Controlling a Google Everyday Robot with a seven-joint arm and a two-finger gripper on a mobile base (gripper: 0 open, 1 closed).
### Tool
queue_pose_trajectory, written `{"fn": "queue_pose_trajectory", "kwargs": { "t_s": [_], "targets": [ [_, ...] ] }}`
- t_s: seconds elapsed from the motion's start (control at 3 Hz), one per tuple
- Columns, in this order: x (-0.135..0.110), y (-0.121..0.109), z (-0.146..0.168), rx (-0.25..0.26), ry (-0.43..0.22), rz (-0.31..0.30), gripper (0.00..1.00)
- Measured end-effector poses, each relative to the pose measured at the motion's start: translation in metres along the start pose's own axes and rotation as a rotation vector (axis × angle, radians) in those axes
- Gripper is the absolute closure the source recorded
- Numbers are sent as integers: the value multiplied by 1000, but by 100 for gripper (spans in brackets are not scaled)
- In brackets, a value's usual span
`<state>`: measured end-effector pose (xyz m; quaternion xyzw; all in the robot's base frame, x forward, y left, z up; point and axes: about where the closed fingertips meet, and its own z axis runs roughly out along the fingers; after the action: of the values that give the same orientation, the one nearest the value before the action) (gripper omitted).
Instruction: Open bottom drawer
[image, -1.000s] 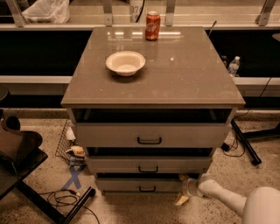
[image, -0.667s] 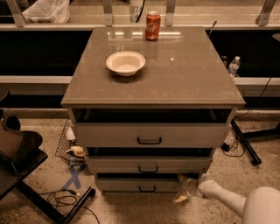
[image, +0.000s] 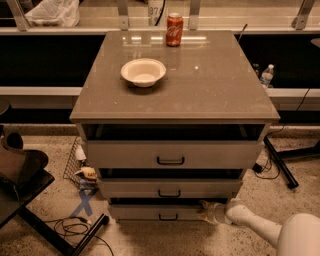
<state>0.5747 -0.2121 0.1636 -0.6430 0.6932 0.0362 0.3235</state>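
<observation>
Where my white arm (image: 260, 230) comes in low past the cabinet's right front corner, my claw (image: 206, 214) sits near floor level at the right end of the bottom drawer (image: 145, 212). Clenched or released: cannot tell. Touching the drawer front or just beside it: cannot tell either. The bottom drawer is the lowest of three grey fronts in the cabinet (image: 200, 100). Its small black handle (image: 168, 217) is at centre, left of my claw and apart from it. A dark strip separates its front from the middle drawer (image: 130, 189) above. The top drawer (image: 125, 154) has a dark gap over it. On the cabinet top: white bowl (image: 143, 72) left of centre, red can (image: 174, 29) near the back edge. Blue tape cross (image: 85, 202) on the floor off the cabinet's left front corner
</observation>
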Motion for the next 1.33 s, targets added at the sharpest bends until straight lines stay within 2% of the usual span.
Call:
{"fn": "queue_pose_trajectory", "kwargs": {
  "t_s": [0.33,0.67,1.0,1.33],
  "targets": [
    [-1,-1,-2,0,0,0,100],
    [-2,-1,-3,0,0,0,100],
    [6,25,-19,-2,8,53,100],
    [5,24,-22,-3,9,56,100]
  ]
}}
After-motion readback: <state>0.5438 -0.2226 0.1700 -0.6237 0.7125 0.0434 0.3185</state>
